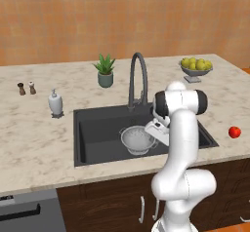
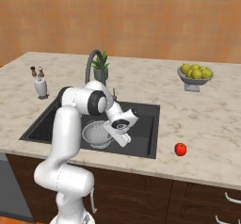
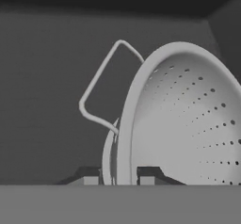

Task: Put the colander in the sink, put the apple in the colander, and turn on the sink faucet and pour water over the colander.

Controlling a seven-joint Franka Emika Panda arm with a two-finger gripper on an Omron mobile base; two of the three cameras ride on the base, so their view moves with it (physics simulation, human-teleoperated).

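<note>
Inside the sink [image 1: 93, 128], the gripper [image 3: 118, 180] pinches the colander [image 1: 138, 139] by its rim, placement nearly done; next comes release, then fetching the apple [image 1: 235, 132] right of the basin.

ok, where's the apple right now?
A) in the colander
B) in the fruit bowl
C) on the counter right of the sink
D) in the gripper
C: the apple lies on the counter right of the sink, apart from the colander, which sits in the basin with the gripper at its rim.
</note>
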